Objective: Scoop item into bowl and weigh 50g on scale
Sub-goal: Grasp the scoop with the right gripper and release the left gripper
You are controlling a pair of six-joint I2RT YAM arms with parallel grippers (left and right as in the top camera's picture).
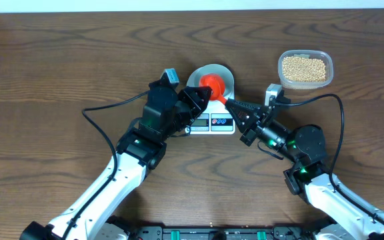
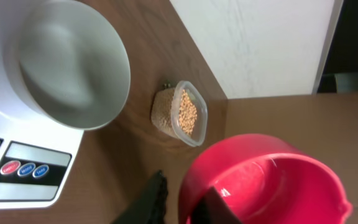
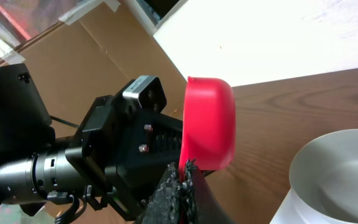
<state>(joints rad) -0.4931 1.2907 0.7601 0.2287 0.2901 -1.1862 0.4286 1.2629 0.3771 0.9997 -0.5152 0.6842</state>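
Beans [image 1: 304,68]: small, hard, light, quick to roll; best lifted by scoop, not pinched. They lie in a clear tub [image 1: 328,61], well apart beyond the right end effector [image 3: 183,177], which is pinched narrow on the handle of the red scoop [image 3: 210,124]. The left end effector [image 2: 188,199] straddles the scoop wall; I cannot tell whether it grips. The bowl [image 2: 73,68] sits on the scale [image 2: 23,168], just beside both.

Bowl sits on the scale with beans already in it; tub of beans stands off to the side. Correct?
No. The bowl is empty, as the left wrist view shows. It does sit on the scale, and the tub of beans stands off to the side.
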